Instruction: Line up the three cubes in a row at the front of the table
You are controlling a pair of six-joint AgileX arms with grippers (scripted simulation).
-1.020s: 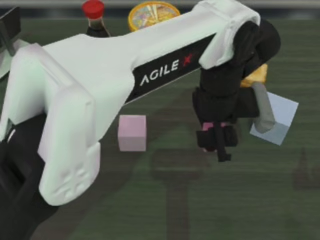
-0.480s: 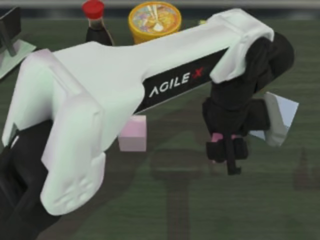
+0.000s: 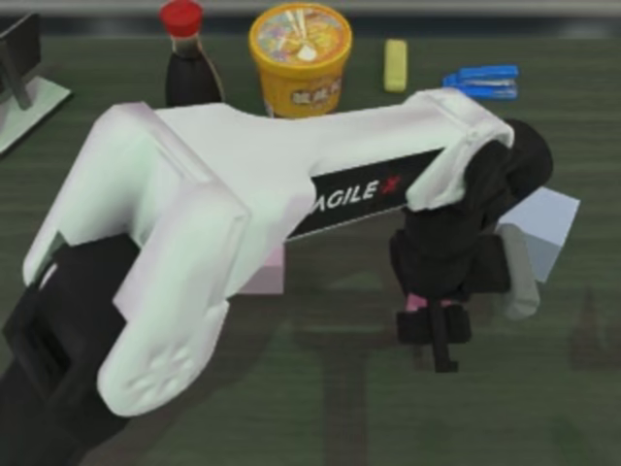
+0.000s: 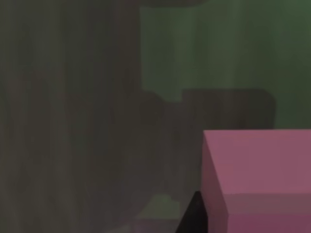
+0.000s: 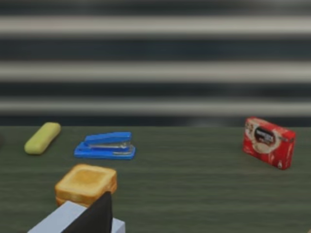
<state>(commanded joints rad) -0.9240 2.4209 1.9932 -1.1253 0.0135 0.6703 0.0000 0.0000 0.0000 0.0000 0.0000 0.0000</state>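
The small bright pink cube (image 3: 417,303) is being gripped by the left gripper (image 3: 433,325) above the table (image 3: 320,408), right of centre. The blue-grey cube (image 3: 539,218) and the pale pink cube (image 3: 270,277) are being partly hidden by the arm.

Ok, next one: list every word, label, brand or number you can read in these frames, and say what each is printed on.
"AGILE" followed by a red X mark: on the black panel of the left arm, top view; the first letter is partly cut off.
Yellow cup: printed lid and a side label, too blurred to read.
Red box: dark round logo with lettering, too small to read.
Nothing readable on the blue stapler, bottle or cubes.
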